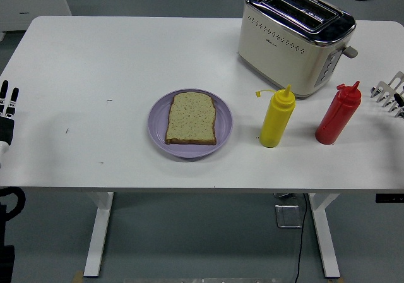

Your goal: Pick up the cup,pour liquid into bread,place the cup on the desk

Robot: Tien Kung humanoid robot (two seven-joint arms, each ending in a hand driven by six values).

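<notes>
Well, no cup shows, only a soft, light yellow bottle [276, 120] right of the bread [191, 119], best squeezed at its middle, while the left hand [7, 114] waits with straight, empty fingers.

One table [126, 55]; one plate [158, 128] with one bread slice [191, 117]; one toaster [293, 40]; two squeeze bottles, one yellow [277, 117] and one red [338, 114]; two robot hands, the left hand [6, 109] and the right hand [391, 93], each partly cut off
</notes>
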